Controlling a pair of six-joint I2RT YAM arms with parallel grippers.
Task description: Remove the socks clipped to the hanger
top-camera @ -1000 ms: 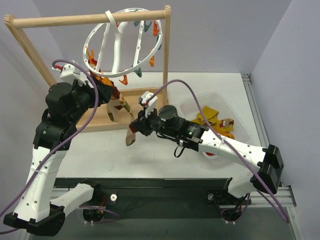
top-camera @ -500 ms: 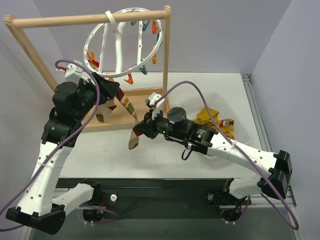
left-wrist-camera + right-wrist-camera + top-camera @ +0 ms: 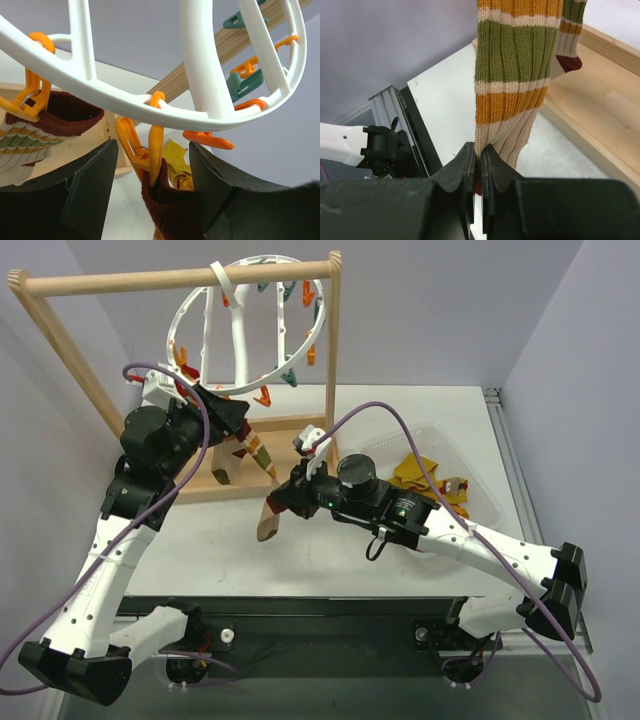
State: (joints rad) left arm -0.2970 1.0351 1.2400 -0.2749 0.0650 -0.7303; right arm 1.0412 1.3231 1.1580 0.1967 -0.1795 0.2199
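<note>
Now, keep the striped sock [image 3: 512,75] taut with a steady pull toward the bottom of the top view, away from the hanger [image 3: 240,320]. Avoid jerking, or risk swinging the whole ring on the rack [image 3: 170,280]. Better to squeeze the orange clip [image 3: 155,145] open first and only then draw the cuff out. Judging by the two wrist views, looks like exactly that division of labour.

As for the right fingers [image 3: 470,165], clenched tight on the sock's lower end at bottom centre of the right wrist view, with the fabric pinched flat and running straight up out of frame.

As for the left fingers [image 3: 90,185], spread wide and grasping nothing, one on each side of the clip and of a dark red cuff [image 3: 170,210] hanging from it, low in the left wrist view just under the ring. Cannot tell whether touching the clip, nor whether that cuff belongs to the striped sock.

Hanger at upper centre of the top view, hooked over the rack's bar. Loose socks [image 3: 420,472] in the basket [image 3: 480,475] at right centre.
</note>
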